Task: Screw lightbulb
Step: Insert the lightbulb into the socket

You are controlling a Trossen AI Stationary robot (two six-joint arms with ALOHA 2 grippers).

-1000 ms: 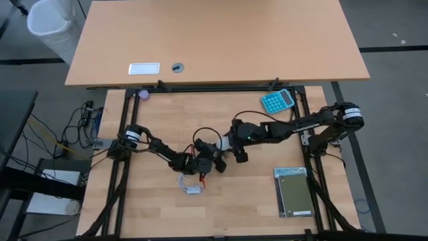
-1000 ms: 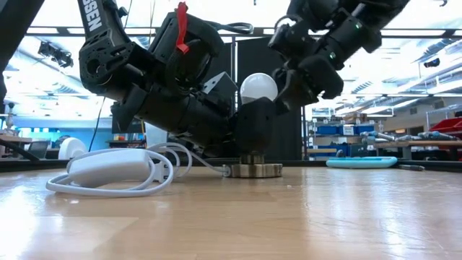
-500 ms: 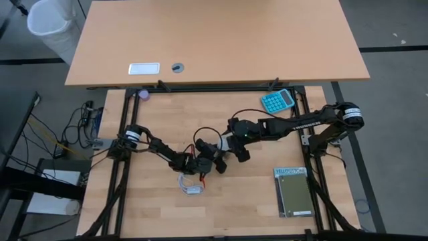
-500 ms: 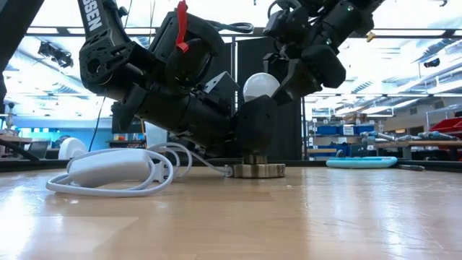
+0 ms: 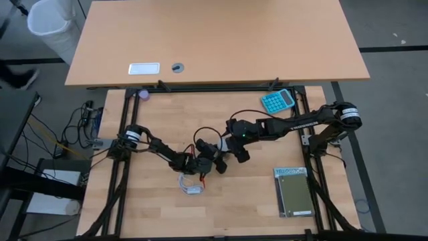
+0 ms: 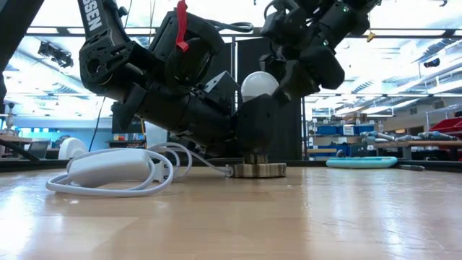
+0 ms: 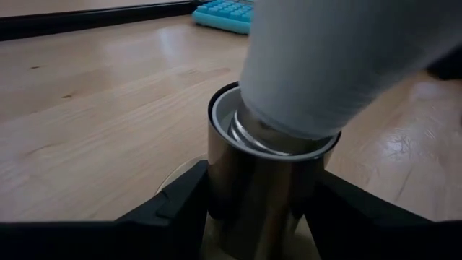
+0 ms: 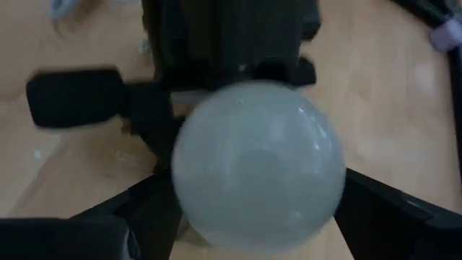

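White glass marks the lightbulb [image 6: 259, 85], standing upright with its screw base in the socket [image 7: 266, 173] near the middle of the wooden table [image 5: 154, 214]. The left gripper [image 7: 253, 217] reaches in low, nearly level with the tabletop, fingers pinching the socket's barrel. The right gripper [image 8: 253, 209] angles down from above, fingers spread either side of the bulb's dome.

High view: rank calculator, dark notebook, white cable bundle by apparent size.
1. Dark notebook, clearly largest.
2. Teal calculator.
3. White cable bundle: looks close to the calculator and is partly hidden by the left arm, so this order is unsure.
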